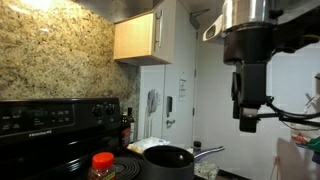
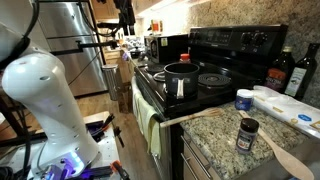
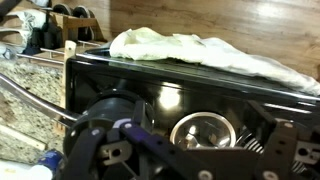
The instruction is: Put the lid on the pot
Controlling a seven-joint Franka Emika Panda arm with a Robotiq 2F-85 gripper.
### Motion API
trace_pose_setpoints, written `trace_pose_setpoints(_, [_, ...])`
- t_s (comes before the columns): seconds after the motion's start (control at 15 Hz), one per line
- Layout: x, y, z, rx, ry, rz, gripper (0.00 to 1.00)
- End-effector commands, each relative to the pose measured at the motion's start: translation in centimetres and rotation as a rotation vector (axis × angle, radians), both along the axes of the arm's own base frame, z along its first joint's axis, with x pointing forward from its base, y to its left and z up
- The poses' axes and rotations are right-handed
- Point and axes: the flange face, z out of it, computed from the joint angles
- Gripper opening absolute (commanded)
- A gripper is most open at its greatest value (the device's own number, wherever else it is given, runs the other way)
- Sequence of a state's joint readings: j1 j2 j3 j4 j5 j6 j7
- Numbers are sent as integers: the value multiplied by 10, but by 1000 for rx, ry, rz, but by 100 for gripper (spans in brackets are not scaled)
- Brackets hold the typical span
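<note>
The flat dark disc lying on the stove top just right of the pot (image 2: pixel 180 73), in the upper middle of an exterior view, is a burner, not the lid. The pot sits uncovered on the black stove (image 2: pixel 225 45). In an exterior view the pot (image 1: pixel 168 158) shows at bottom centre, its silvery handle (image 1: pixel 207 151) running off to the right. A jar (image 1: pixel 102 163) with an orange-red cap stands to its left. The wrist view shows a round bright-rimmed thing (image 3: pixel 205 130) low and right of centre; I cannot tell whether that is lid or pot.

My gripper (image 1: pixel 248 122) hangs at the upper right of that exterior view, well above the pot and off to its right, with nothing in it that I can see. The jaws are open, though they are small and dark from outside and blurred along the bottom of the wrist view.

I judge this to be the first step, the approach to the lid, with nothing grasped yet. The next move calls for bringing the arm down over the lid, centring on its knob with the jaws apart, and closing there. I would keep clear of the handle and the jar.
</note>
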State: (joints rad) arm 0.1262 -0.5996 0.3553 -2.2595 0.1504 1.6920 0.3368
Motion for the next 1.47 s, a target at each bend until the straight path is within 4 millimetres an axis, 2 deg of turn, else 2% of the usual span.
trace_pose_setpoints(0.0, [47,43,-21,7,77,177,100])
trace_pose_setpoints(0.13, [71,67,-35,10,116,264,100])
trace_pose_setpoints(0.27, [84,81,-46,-8,156,352,100])
trace_pose_setpoints(0.33, [66,66,-41,9,121,265,100])
trace_pose_setpoints(0.47, [77,72,-52,13,148,273,100])
trace_pose_setpoints(0.67, [75,69,-46,16,135,269,100])
trace_pose_setpoints(0.8, [81,72,-46,-5,75,343,100])
trace_pose_setpoints(0.93, [105,77,-50,-34,36,467,100])
trace_pose_setpoints(1.07, [138,83,-60,-41,23,572,100])
trace_pose_setpoints(1.4, [209,102,-97,49,58,805,100])
